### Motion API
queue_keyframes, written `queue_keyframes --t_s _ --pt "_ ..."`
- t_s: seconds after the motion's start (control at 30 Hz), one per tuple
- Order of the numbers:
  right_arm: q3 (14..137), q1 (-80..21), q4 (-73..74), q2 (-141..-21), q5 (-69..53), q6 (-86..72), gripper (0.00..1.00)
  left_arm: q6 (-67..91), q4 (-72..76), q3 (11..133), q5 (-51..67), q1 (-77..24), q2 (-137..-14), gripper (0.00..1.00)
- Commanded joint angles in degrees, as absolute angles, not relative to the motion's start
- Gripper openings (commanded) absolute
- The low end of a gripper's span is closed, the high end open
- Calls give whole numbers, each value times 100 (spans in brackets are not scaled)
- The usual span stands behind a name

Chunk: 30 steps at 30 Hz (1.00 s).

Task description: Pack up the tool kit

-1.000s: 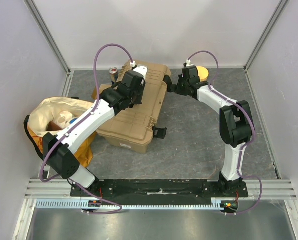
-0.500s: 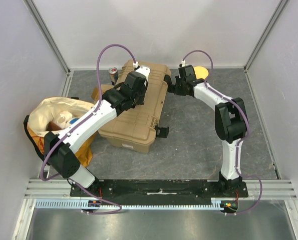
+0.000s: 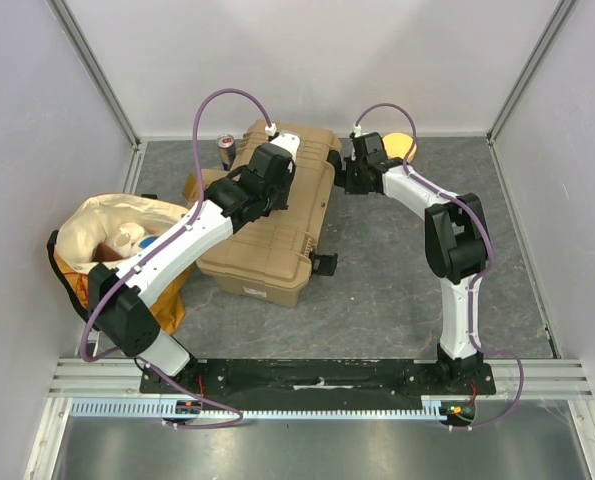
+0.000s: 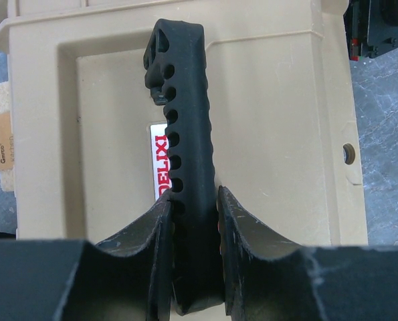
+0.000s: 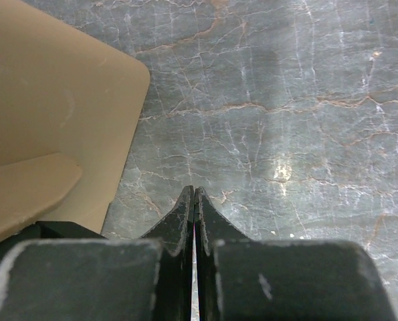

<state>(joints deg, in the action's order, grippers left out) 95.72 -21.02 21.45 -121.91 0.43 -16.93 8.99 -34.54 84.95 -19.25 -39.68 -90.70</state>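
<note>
The tan toolbox (image 3: pixel 277 240) lies shut on the grey table, slanted, at the back centre. My left gripper (image 3: pixel 273 172) hangs over its lid, shut on the black handle (image 4: pixel 185 100); both fingers press the handle's sides just above the tan lid (image 4: pixel 279 134), and my left gripper (image 4: pixel 194 194) meets the handle near its nearer end. My right gripper (image 3: pixel 349 172) is shut with nothing in it, beside the box's far right corner. In the right wrist view my right gripper (image 5: pixel 194 190) hovers over bare table, with the toolbox corner (image 5: pixel 51 120) to its left.
A yellow-cream cloth bag (image 3: pixel 117 235) with things inside stands at the left. Left of the box are a small can (image 3: pixel 225 150) and a cardboard box (image 3: pixel 192 185). An orange-yellow object (image 3: pixel 402 147) lies at the back right. A black latch (image 3: pixel 322 263) sticks out of the box's right side.
The right gripper has closed fully and moved a little down beside the toolbox's far corner. The left gripper still holds the handle; the box has shifted slightly.
</note>
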Motion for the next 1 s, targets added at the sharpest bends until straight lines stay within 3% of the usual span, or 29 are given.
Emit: queue_keyframes --t_s 0.0,0.37,0.6,0.77,0.9,0.97 --pt "9651 -2540 1091 -12524 -772 -2021 0 1169 -3779 7928 553 -4526 -9905 24" --pt "8825 -2602 -605 -12384 -1134 -3076 0 1195 -3595 7814 879 -4570 -10002 22" --pt "8430 -2575 -958 -12147 -731 -3260 0 1292 -3559 7822 678 -4579 -9897 22" --pt "7902 -2374 -652 -11445 129 -3410 0 1424 -3630 7954 150 -4544 -9660 33" --pt "7525 -2040 -19 -10716 702 -3401 17 1468 -3639 8226 -342 -4483 -9370 47" --pt "7313 -1864 324 -10329 904 -3393 36 1459 -3639 8436 -535 -4447 -9299 53"
